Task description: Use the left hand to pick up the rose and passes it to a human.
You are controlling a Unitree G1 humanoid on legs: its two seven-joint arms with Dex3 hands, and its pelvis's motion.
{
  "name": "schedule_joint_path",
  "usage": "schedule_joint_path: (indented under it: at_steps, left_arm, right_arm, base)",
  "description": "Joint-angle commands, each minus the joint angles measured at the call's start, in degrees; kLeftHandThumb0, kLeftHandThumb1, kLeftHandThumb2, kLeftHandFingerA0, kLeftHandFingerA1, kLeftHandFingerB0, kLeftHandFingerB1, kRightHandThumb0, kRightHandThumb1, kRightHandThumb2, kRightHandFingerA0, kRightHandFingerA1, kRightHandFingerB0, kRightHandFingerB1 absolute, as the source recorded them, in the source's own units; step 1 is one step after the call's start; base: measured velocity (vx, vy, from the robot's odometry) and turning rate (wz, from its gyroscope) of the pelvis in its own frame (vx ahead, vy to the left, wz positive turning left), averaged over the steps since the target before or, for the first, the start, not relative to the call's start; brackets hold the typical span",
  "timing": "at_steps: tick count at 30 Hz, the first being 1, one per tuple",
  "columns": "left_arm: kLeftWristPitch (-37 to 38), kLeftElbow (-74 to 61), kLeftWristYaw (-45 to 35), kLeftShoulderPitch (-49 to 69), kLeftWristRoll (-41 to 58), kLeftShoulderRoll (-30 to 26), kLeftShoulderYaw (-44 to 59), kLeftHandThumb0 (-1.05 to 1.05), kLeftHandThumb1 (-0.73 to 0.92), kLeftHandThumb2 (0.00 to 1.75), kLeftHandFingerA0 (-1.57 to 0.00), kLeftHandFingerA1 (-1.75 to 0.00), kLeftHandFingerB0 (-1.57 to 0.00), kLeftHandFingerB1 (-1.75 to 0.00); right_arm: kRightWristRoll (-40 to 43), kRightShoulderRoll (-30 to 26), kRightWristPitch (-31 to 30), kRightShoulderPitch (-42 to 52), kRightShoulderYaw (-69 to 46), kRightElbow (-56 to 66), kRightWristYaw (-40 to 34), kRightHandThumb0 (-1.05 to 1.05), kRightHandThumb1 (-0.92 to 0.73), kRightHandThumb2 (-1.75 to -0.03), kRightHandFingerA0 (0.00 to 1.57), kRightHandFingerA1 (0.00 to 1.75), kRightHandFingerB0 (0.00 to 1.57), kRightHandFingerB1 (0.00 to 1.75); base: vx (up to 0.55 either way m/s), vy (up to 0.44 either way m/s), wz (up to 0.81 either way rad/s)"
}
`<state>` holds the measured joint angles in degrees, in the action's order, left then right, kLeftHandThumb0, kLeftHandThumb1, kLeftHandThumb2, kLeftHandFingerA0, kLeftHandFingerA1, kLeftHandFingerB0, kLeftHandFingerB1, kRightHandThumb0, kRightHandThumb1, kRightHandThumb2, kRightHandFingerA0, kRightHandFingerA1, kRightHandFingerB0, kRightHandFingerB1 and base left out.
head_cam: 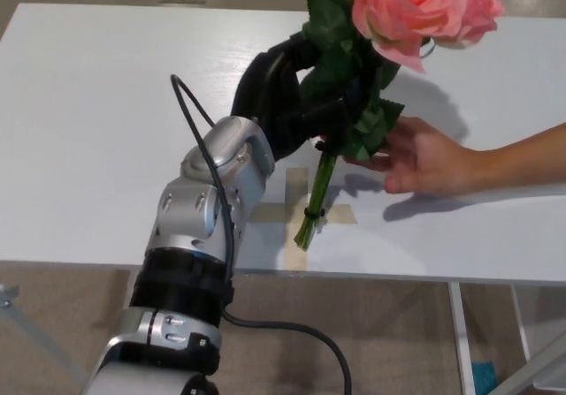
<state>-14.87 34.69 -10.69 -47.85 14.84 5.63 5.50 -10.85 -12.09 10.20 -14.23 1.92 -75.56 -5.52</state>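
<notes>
Clamping the rose (416,11) by its stem, the left hand (287,94) is shown beside the person's hand (424,156); early release risks dropping it.

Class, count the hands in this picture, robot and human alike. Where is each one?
2. The left robot hand grips the rose stems at centre; a person's hand reaches in from the right. The robot's right hand isn't in view.

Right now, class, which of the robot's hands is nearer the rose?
Left. The left hand is closed around the rose at its leafy stem, holding it up beside the person's hand. The right hand does not show in the head view.
</notes>
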Motion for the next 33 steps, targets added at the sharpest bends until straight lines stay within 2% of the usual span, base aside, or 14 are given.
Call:
schedule_joint_path:
  at_steps: [1, 8, 9, 13, 14, 28, 33]
  left_arm:
    - [3.2, 2.73, 1.85, -2.76, 1.69, 9.11, -0.82, -0.16, 0.82, 0.69, -0.85, -1.35, -0.78, -1.04]
    - [2.53, 3.25, 1.91, -3.51, 2.99, 9.77, -0.95, -0.16, 0.82, 0.69, -0.86, -1.35, -0.8, -1.0]
    - [0.23, 2.57, 1.17, -4.47, 5.75, 11.08, 0.19, -0.13, 0.8, 0.7, -0.85, -1.26, -0.82, -0.97]
    - [-0.19, 2.53, 0.98, -4.69, 7.32, 11.51, 0.54, -0.13, 0.8, 0.7, -0.85, -1.25, -0.83, -0.97]
    - [-0.38, 2.58, 0.86, -5.06, 8.2, 11.87, 0.99, -0.11, 0.83, 0.71, -0.85, -1.23, -0.79, -1.01]
    - [-1.91, 3.38, -2.49, -7.87, 17.48, 14.5, 4.62, -0.11, 0.87, 0.7, -0.85, -1.19, -0.77, -1.05]
    - [-3.99, 1.93, -3.14, -7.63, 21.62, 15.12, 5.99, -0.15, 0.89, 0.67, -0.84, -1.18, -0.75, -0.99]
  right_arm:
    - [-0.4, 0.02, 0.12, 0.07, 0.18, 0.17, 0.33, -0.29, -0.67, -0.6, 0.75, 0.46, 0.54, 0.39]
    - [-0.42, 0.05, -0.03, -0.22, 0.21, 0.3, 0.08, -0.29, -0.67, -0.6, 0.76, 0.46, 0.54, 0.39]
    - [-0.33, 0.01, 0.37, -0.04, 0.12, 0.33, 0.17, -0.29, -0.67, -0.6, 0.76, 0.47, 0.54, 0.39]
    - [-0.18, -0.01, 0.56, 0.12, -0.02, 0.32, 0.3, -0.29, -0.67, -0.6, 0.76, 0.47, 0.54, 0.39]
    - [-0.1, -0.01, 0.57, 0.06, -0.09, 0.33, 0.35, -0.38, -0.58, -0.79, 0.68, 0.57, 0.5, 0.5]
    - [-0.5, 0.0, 0.58, 0.12, 0.33, 0.53, 0.04, -0.38, -0.58, -0.78, 0.68, 0.57, 0.5, 0.5]
    - [-0.13, 0.15, 0.34, -0.34, 0.01, 0.53, 0.47, -0.37, -0.58, -0.78, 0.67, 0.56, 0.51, 0.5]
  base:
    - [0.0, 0.0, 0.0]
    - [0.0, 0.0, 0.0]
    - [0.0, 0.0, 0.0]
    - [0.0, 0.0, 0.0]
    - [0.0, 0.0, 0.0]
    - [0.0, 0.0, 0.0]
    - [0.0, 0.0, 0.0]
